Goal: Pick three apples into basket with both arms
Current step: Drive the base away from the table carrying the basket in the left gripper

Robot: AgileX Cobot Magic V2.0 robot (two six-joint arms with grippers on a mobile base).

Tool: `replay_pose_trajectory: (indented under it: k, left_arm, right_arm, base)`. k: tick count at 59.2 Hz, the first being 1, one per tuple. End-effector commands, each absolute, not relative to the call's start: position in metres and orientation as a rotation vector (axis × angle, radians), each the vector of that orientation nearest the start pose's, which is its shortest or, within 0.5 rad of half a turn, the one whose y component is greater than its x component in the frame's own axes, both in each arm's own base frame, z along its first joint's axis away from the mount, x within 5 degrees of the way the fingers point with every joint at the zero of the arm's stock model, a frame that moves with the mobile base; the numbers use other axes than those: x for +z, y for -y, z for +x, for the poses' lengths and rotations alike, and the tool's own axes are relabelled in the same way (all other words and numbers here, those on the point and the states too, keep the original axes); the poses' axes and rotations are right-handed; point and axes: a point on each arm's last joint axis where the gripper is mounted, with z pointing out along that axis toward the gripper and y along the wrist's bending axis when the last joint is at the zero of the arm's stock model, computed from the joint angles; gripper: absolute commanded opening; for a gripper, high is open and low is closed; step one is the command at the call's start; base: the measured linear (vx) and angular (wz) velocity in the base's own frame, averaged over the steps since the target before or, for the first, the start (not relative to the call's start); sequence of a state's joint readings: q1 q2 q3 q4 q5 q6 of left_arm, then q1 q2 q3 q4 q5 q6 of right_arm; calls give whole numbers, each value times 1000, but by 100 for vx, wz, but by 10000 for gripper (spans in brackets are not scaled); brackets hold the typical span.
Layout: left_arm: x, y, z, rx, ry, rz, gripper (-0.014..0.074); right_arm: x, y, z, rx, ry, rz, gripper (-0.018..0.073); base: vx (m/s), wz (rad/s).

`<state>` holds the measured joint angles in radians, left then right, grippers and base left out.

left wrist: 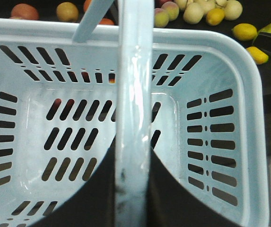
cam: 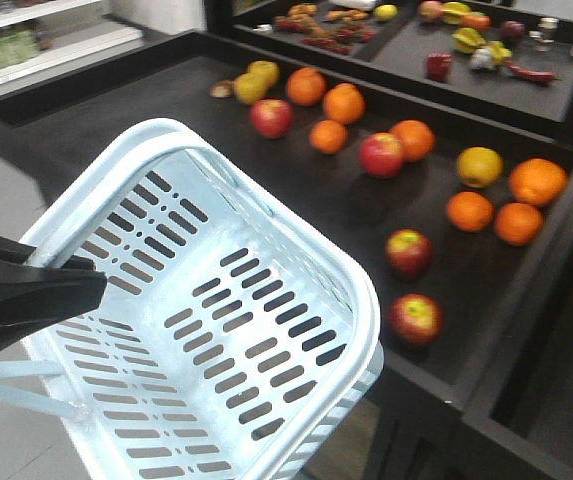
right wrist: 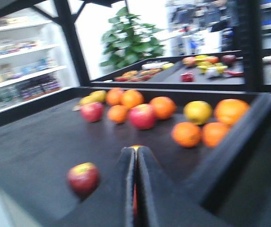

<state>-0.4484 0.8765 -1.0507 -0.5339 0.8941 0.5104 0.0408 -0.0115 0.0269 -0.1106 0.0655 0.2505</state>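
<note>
Pale-blue plastic basket [cam: 196, 140] is hanging empty beside the table [cam: 166, 100], its handle [left wrist: 134, 94] pinched by the left end effector [left wrist: 134, 151]. The right end effector [right wrist: 136, 175], pressed together, is hovering by firm, smooth apples [right wrist: 83, 178] there, probably best gripped across the middle.

Left gripper [cam: 86, 278] matte black, wedge-shaped; right gripper [right wrist: 136, 150] has 2 black tapering fingers, seemingly smooth.

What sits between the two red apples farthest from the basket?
An orange lies between the farther apple and the nearer apple, seen in the front-facing view.
</note>
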Motion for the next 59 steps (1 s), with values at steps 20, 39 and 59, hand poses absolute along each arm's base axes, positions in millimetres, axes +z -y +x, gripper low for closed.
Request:
replay_pose_trajectory:
  k: [20, 39, 59]
  left_arm:
    - [425, 101, 125, -643, -1850, 781, -6]
    - [425, 101, 125, -643, -1850, 781, -6]
    - [425, 101, 125, -643, -1850, 781, -6]
  right_arm:
    - [201, -2, 56, 129, -1496, 66, -9]
    - [201, -2, 56, 129, -1496, 66, -9]
    - [201, -2, 56, 129, -1496, 66, -9]
  base:
    - [-17, 64]
    - [-17, 64]
    - [-15, 58]
